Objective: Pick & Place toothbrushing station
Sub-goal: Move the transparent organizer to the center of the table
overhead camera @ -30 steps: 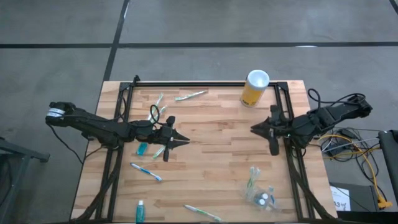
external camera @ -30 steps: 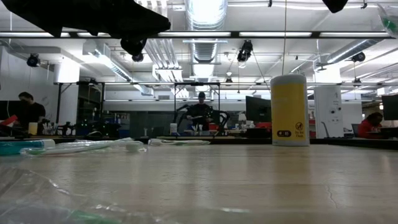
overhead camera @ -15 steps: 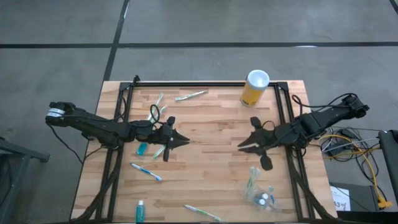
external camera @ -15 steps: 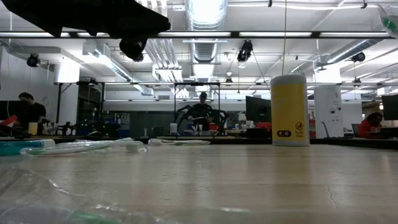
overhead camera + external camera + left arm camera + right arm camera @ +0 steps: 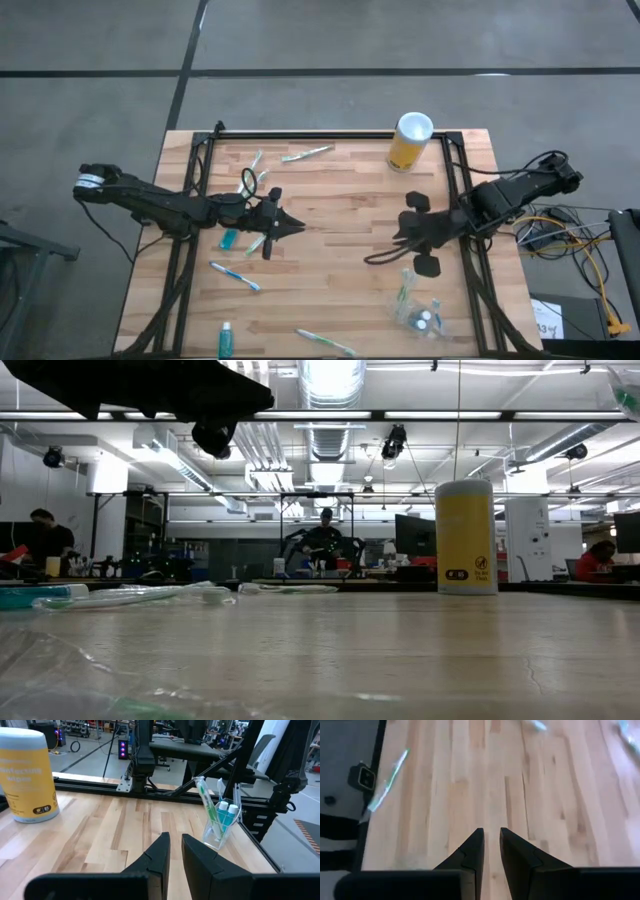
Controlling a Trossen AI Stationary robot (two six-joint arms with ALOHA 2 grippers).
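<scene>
From above: my right tool (image 5: 400, 239) hangs over the desk (image 5: 330, 200) right of centre, just off the clear cup (image 5: 418, 312) at the near right corner; my left tool (image 5: 292, 228) waits left of centre among scattered toothbrushes (image 5: 234, 275). Left wrist view: fingers narrowly parted, cup (image 5: 220, 822) holding brushes and tubes. Right wrist view: fingers narrowly parted, holding nothing.
</scene>
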